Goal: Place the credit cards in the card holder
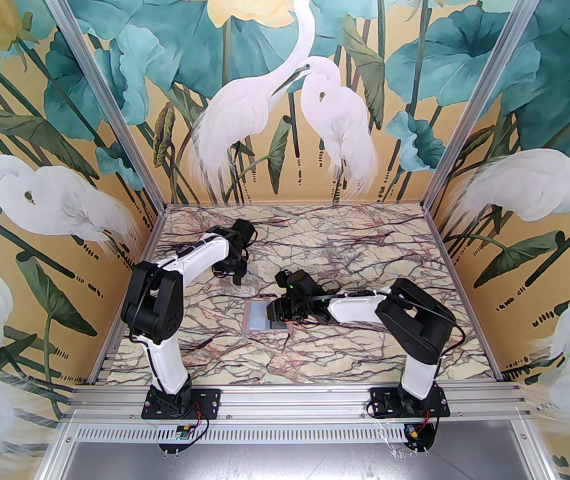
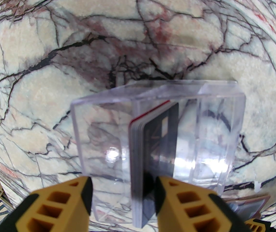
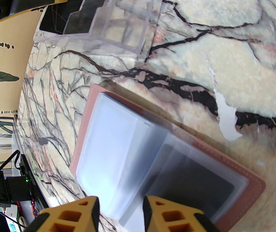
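Item: left gripper (image 1: 237,277), reached to the far left part of the marble-patterned table (image 1: 345,363), pointing down at a small clear plastic box (image 2: 99,129). Contents of the box: the credit cards (image 2: 158,139), a stack standing on edge, black with fine gold lines, and one red card (image 2: 150,110) on the stack's left face. In the left wrist view the left gripper (image 2: 123,181) straddles the near end of the stack with its jaws partly apart. The right-hand pad lies just beside or touching the outer black card. The left-hand pad stands clear of the stack, with the box's wall between, so nothing is gripped. Item: card holder (image 1: 255,318), dusty-pink with a stitched edge, lying open and flat near the table's centre, close to the box. Interior: pale grey-blue clear sleeves (image 3: 109,141); a dark card (image 3: 196,185) shows through the sleeve in the half toward the lower right of the right wrist view. Item: right gripper (image 1: 272,314), low over the holder's right part. In the right wrist view the right gripper (image 3: 120,200) has its jaws partly apart, and a blurred sleeve leaf (image 3: 140,158) rises between them. The pads are not closed on the leaf. The box (image 3: 118,32) lies beyond the holder (image 3: 255,185) in that view.
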Controlling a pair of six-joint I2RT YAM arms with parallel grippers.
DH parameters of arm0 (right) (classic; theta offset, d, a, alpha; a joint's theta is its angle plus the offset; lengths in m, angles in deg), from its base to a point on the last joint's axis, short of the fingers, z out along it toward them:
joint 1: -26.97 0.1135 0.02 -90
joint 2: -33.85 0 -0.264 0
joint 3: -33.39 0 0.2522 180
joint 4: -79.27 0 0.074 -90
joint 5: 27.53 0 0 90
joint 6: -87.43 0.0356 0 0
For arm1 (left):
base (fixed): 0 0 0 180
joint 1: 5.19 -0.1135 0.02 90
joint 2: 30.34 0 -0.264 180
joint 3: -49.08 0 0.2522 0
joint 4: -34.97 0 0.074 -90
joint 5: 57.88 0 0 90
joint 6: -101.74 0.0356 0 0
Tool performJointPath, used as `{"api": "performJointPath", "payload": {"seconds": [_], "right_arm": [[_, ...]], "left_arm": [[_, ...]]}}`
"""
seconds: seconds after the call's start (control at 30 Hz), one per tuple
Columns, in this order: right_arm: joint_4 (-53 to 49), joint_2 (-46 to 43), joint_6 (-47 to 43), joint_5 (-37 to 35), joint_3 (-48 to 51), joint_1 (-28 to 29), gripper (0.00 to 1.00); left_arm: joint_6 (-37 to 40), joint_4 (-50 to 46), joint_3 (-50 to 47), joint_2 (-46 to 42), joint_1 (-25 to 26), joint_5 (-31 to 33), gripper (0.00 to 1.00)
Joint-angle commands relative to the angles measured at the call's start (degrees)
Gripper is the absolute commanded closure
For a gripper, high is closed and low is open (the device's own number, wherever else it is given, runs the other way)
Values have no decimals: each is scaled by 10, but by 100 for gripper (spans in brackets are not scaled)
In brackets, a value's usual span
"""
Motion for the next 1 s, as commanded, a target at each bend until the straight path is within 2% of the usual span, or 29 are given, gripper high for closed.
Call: {"api": "performJointPath", "payload": {"seconds": [0.0,0.63,0.7,0.77,0.8,0.9,0.97], "right_arm": [[-8,13,-9,10,-10,0,62],[-7,11,-9,11,-9,0,62],[-7,11,-8,11,-9,0,62],[-7,11,-9,11,-9,0,62],[-8,12,-9,11,-9,0,62],[-8,11,-8,12,-9,0,62],[-8,12,-9,11,-9,0,62]], "left_arm": [[-3,-20,15,2,3,4,52],[-1,-41,30,-14,3,8,62],[-2,-39,29,-15,3,2,58],[-3,-30,24,-19,4,-16,46],[-4,-25,22,-21,3,-24,44],[-9,-15,18,-18,3,-46,44],[-9,-14,18,-11,3,-48,47]]}}
